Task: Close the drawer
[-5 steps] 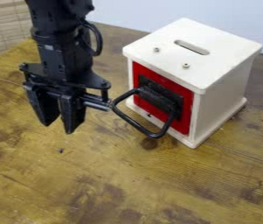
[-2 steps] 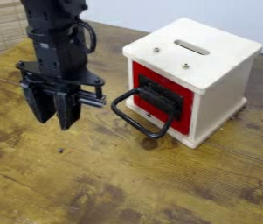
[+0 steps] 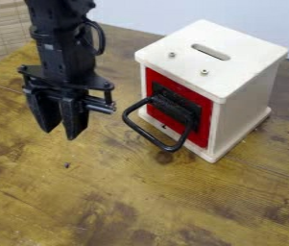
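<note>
The drawer (image 3: 181, 109) sits in the white box (image 3: 236, 72), its black loop handle (image 3: 154, 123) jutting toward the gripper (image 3: 64, 117) (fingers near-closed, empty), which hangs just left of the handle, apart.

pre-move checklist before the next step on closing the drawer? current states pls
1. Drawer front flush with the white box: looks ok, red panel sits level with the box face.
2. Handle free of the gripper: ok, a gap shows between them.
3. Gripper empty: ok, nothing between the fingers.
4. Jaw state: cannot tell, fingers hang close together.
5. Box sitting flat on the table: ok.
6. Drawer fully seated inside: cannot tell, interior hidden.
</note>
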Robot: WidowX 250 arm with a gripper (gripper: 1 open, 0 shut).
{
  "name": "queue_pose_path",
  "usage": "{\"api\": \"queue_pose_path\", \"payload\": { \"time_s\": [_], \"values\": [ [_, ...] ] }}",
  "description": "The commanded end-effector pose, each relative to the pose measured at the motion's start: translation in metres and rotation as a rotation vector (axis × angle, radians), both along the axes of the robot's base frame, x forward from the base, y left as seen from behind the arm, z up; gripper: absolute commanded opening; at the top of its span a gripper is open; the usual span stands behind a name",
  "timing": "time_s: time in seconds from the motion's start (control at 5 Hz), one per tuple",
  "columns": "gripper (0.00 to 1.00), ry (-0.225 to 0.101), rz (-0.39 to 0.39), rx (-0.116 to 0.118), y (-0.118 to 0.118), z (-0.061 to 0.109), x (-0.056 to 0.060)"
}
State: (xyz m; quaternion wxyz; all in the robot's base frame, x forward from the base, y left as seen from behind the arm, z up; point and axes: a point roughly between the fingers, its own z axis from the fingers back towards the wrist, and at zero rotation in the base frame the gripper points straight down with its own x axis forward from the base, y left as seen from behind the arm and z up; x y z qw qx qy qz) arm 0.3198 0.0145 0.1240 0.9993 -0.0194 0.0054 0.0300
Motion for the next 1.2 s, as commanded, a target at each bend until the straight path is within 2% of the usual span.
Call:
{"api": "queue_pose_path", "payload": {
  "time_s": [0.0,0.8,1.0],
  "values": [
    [0.00,-0.057,-0.007,0.005,-0.002,0.015,0.006],
    [0.00,-0.054,-0.031,0.001,-0.014,0.012,0.006],
    [1.00,-0.052,-0.032,0.001,-0.015,0.012,0.005]
  ]
}}
